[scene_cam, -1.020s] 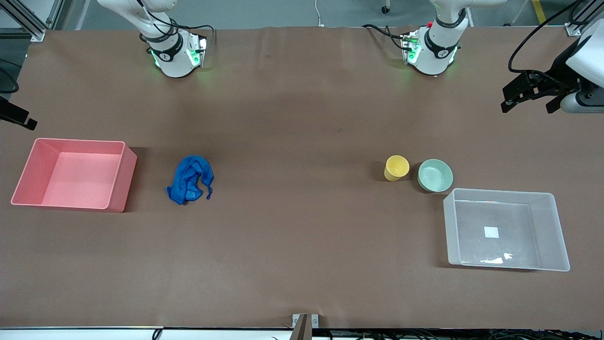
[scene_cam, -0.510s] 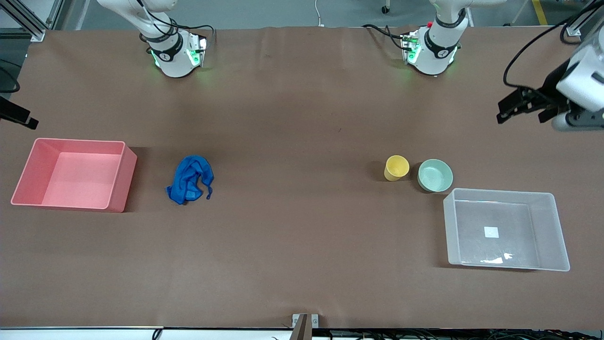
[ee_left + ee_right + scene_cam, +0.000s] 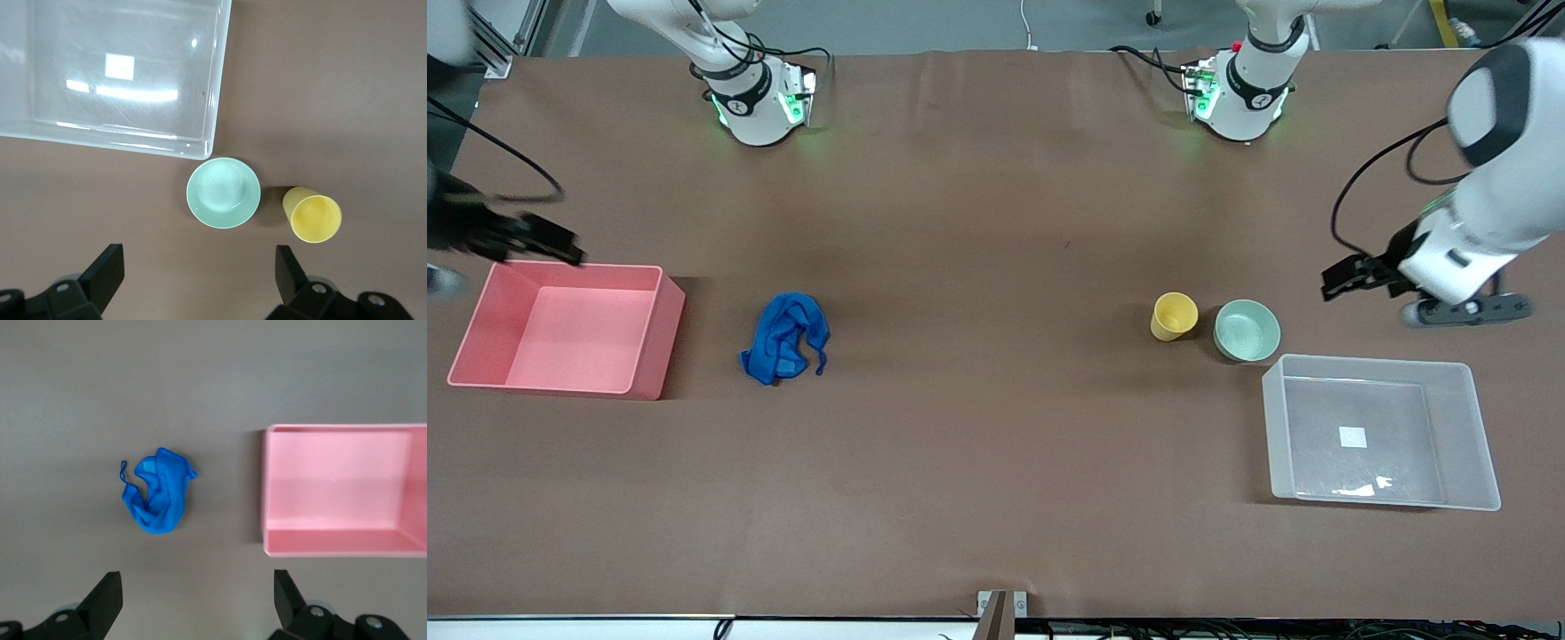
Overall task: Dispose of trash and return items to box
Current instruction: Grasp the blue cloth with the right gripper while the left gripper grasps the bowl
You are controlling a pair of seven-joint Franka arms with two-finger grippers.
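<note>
The blue rag (image 3: 784, 338) lies crumpled on the table beside the pink bin; it also shows in the right wrist view (image 3: 159, 491). The yellow cup (image 3: 1174, 316) and the mint-green bowl (image 3: 1247, 330) stand upright side by side, the bowl close to a corner of the clear box (image 3: 1485, 436). In the left wrist view the cup (image 3: 312, 215), the bowl (image 3: 223, 192) and the box (image 3: 217, 80) all show. My left gripper (image 3: 1343, 280) is open and empty, in the air over the table beside the bowl (image 3: 198, 267). My right gripper (image 3: 560, 244) is open and empty over the pink bin's rim (image 3: 198, 587).
The pink bin (image 3: 654, 333) stands empty at the right arm's end of the table; it also shows in the right wrist view (image 3: 333, 543). The clear box holds nothing but a white label (image 3: 1352, 436). Brown tabletop lies between the rag and the cup.
My left gripper has swung down from the table's end toward the bowl and box. My right gripper has moved in from the view's edge to over the pink bin. The objects have not moved.
</note>
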